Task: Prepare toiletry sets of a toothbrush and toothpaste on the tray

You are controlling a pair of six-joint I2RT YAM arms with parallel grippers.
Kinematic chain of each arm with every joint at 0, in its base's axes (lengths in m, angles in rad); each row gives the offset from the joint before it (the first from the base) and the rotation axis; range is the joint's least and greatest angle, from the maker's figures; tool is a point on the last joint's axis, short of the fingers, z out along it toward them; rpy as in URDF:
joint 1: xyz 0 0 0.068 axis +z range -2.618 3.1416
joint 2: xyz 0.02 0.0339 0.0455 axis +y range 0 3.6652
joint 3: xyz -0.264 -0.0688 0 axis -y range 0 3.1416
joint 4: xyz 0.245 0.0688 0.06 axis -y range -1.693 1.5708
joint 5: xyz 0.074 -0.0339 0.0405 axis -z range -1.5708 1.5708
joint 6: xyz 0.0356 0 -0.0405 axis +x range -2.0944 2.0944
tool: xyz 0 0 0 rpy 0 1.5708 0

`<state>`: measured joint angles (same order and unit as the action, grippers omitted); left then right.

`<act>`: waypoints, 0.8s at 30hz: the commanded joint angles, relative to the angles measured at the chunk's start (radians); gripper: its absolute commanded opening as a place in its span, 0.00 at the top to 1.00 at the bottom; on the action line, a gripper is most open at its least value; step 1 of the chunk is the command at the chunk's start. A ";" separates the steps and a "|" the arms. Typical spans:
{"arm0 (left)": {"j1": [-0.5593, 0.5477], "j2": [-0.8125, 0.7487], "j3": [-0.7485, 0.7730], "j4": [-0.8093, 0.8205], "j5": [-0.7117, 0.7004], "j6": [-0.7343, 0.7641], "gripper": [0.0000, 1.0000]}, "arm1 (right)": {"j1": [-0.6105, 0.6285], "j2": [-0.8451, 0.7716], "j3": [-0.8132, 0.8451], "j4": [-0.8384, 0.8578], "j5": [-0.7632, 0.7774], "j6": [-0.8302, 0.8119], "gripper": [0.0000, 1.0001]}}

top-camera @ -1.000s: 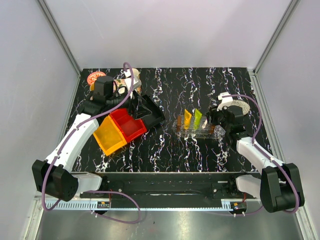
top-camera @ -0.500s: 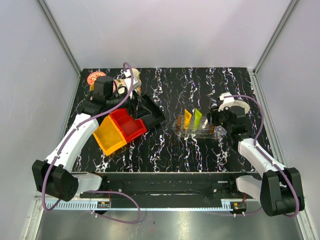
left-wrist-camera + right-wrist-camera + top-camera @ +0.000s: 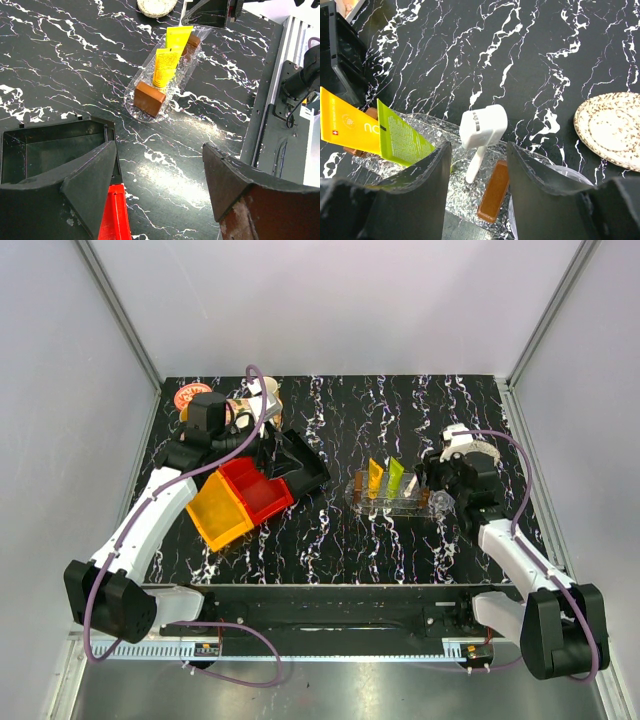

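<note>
The clear oval tray (image 3: pixel 129 102) holds a clear rack with brown ends (image 3: pixel 389 502). An orange-yellow toothpaste tube (image 3: pixel 345 125) and a lime green toothpaste tube (image 3: pixel 402 140) stand upright in the rack. Beside the green tube the white toothbrush (image 3: pixel 482 131) stands in a rack hole, head up. My right gripper (image 3: pixel 479 150) is open, its jaws on either side of the toothbrush stem with gaps, touching nothing. My left gripper (image 3: pixel 159 155) hangs open and empty over the table beside the black bin (image 3: pixel 50 150).
A black bin (image 3: pixel 300 468), a red bin (image 3: pixel 258 488) and an orange bin (image 3: pixel 220 512) sit at the left under my left arm. A floral tray with cups (image 3: pixel 195 395) is at the back left. A speckled round disc (image 3: pixel 610 127) lies right of the rack.
My right gripper has drawn back a little to the right from the rack and its jaws have widened slightly around the toothbrush. The left arm has not moved.
</note>
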<state>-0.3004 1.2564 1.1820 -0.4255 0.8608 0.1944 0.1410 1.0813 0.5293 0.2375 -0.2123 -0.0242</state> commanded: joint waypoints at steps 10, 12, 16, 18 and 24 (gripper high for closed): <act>0.006 -0.048 -0.015 0.013 0.020 0.017 0.26 | -0.020 -0.060 0.046 0.008 -0.032 0.012 0.45; 0.006 -0.051 -0.015 0.011 0.020 0.017 0.26 | -0.021 -0.066 0.047 0.008 -0.032 0.013 0.44; 0.004 -0.055 -0.015 0.011 0.021 0.017 0.26 | -0.024 -0.089 0.051 0.013 -0.024 0.010 0.43; 0.006 -0.054 -0.013 0.011 0.020 0.017 0.26 | -0.024 -0.095 0.052 0.014 -0.022 0.009 0.42; 0.004 -0.057 -0.013 0.011 0.021 0.016 0.26 | -0.026 -0.113 0.060 0.014 -0.021 0.009 0.42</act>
<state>-0.2996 1.2331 1.1687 -0.4301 0.8604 0.1947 0.1230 0.9943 0.5369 0.2375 -0.2298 -0.0196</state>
